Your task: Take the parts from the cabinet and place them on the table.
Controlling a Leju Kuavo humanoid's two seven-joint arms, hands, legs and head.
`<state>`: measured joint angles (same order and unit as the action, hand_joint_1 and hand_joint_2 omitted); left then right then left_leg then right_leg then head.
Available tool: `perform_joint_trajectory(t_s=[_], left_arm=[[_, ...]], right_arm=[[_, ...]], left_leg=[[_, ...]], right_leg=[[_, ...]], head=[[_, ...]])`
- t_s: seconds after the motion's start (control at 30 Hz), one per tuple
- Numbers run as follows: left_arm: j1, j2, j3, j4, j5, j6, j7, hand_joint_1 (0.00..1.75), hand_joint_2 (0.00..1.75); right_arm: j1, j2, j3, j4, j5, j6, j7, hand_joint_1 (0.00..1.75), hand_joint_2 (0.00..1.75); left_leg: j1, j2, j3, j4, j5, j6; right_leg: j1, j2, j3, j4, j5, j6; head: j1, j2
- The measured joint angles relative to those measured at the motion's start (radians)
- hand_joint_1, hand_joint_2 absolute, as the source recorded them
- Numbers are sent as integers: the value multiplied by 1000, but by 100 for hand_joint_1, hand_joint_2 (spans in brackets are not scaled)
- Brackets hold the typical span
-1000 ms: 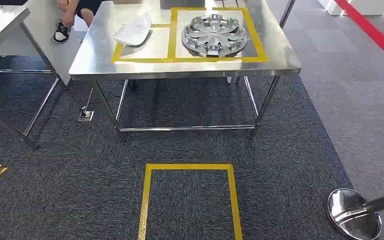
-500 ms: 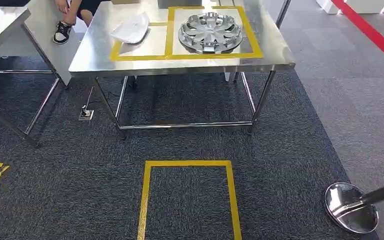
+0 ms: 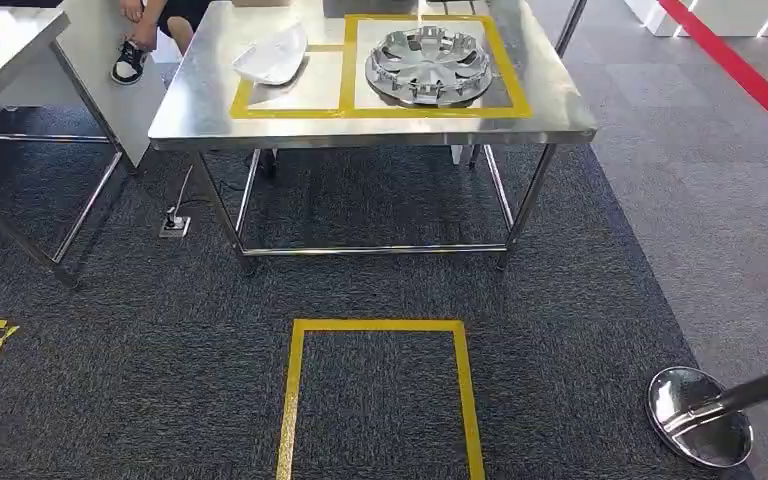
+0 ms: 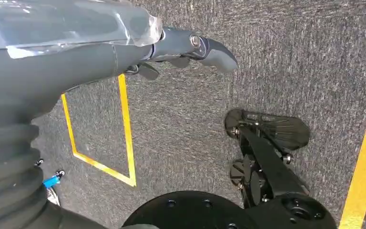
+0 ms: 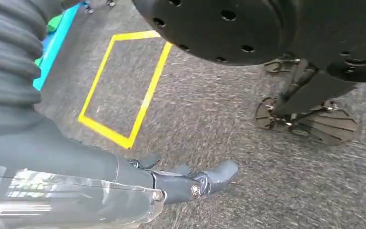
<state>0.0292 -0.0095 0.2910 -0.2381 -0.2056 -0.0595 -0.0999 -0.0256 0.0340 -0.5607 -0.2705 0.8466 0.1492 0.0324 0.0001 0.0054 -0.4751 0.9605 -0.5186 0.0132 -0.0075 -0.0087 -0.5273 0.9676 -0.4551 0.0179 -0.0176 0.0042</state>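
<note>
On the shiny steel table (image 3: 200, 95), a round silver hubcap (image 3: 427, 65) sits inside a yellow tape square beside a white curved panel (image 3: 272, 56), while the left hand (image 4: 171, 50) and right hand (image 5: 181, 181) hang empty over grey carpet, fingers loosely extended.

Person (image 3: 145, 30) cut off by edge

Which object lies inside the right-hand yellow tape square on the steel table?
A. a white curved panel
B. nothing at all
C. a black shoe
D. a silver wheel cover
D: the silver wheel cover sits inside the right-hand tape square on the steel table, while the white curved part lies over the left square.
</note>
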Motion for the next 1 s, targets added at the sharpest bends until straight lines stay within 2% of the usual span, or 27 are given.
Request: perform_joint_trajectory(t_s=[0.63,0.9,1.0], left_arm=[[70,0,-179,-99,141,40,65,0,0],[93,1,-241,-133,197,58,90,0,0],[97,1,-252,-139,205,60,95,0,0]], right_arm=[[118,-21,364,-69,-578,-103,-19,0,0],[149,-26,489,-93,-817,-141,-29,0,0],[155,-28,511,-98,-841,-148,-29,0,0]], left_leg=[[2,0,-6,0,3,-1],[2,0,-6,0,3,-1],[2,0,-6,0,3,-1]], right_leg=[[1,0,-7,7,-1,1],[1,0,-8,7,-1,1],[1,0,-8,7,-1,1]], head=[[0,0],[0,0],[0,0]])
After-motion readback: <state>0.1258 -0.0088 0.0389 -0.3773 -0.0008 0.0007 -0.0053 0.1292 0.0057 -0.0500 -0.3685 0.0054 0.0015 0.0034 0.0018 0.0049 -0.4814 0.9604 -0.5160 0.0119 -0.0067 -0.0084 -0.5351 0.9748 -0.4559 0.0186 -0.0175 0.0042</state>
